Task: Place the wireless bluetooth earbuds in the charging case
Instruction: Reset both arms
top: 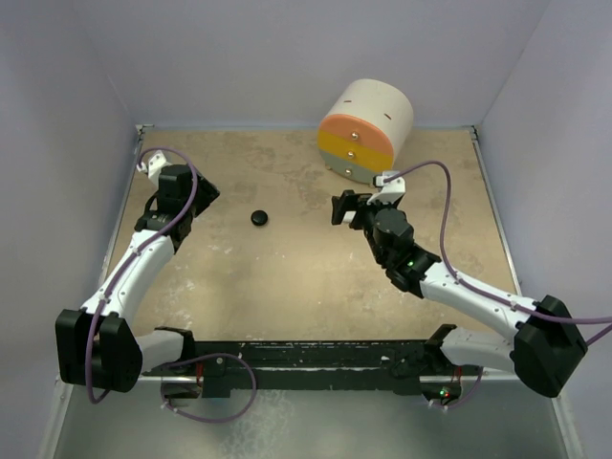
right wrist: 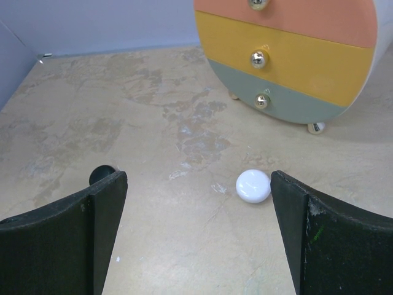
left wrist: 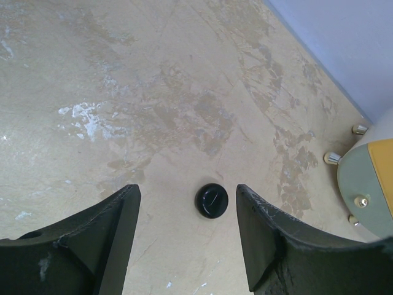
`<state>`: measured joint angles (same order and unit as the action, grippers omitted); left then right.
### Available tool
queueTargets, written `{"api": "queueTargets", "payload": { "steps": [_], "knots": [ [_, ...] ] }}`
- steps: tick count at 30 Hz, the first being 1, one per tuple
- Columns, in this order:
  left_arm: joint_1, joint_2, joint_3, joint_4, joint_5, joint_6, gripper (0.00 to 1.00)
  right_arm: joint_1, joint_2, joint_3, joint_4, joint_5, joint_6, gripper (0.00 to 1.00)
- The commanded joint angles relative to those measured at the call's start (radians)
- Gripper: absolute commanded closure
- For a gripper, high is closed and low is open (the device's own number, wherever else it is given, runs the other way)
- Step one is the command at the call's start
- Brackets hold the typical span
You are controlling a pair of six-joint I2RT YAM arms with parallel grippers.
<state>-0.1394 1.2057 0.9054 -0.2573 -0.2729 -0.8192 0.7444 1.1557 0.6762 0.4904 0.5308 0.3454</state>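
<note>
The charging case (top: pixel 258 218) is a small black glossy puck lying on the tan table, shut. In the left wrist view the case (left wrist: pixel 212 200) lies just ahead of my open, empty left gripper (left wrist: pixel 187 196), between its fingers' lines and nearer the right finger. My left gripper (top: pixel 199 191) is left of the case. My right gripper (top: pixel 341 207) is open and empty, right of the case. A small white glossy round piece (right wrist: pixel 253 185) lies on the table close to its right finger (right wrist: pixel 295 209). I cannot tell whether it is an earbud. The case (right wrist: pixel 101 174) peeks from behind its left finger.
A cream cylindrical drawer unit (top: pixel 368 129) with orange, yellow and grey-green drawers stands at the back right, close behind my right gripper; it also shows in the right wrist view (right wrist: pixel 288 49) and the left wrist view (left wrist: pixel 368 184). Grey walls enclose the table.
</note>
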Motion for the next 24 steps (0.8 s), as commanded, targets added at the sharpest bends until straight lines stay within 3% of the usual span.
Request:
{"api": "queueTargets", "payload": {
  "steps": [1, 24],
  "knots": [
    [0.004, -0.037, 0.022, 0.018, -0.001, -0.001, 0.38, -0.011, -0.050, -0.024, 0.026, 0.010, 0.011, 0.00],
    [0.004, -0.257, -0.135, -0.029, -0.026, 0.004, 0.37, -0.023, -0.374, -0.218, -0.110, -0.005, 0.133, 0.00]
  ]
}}
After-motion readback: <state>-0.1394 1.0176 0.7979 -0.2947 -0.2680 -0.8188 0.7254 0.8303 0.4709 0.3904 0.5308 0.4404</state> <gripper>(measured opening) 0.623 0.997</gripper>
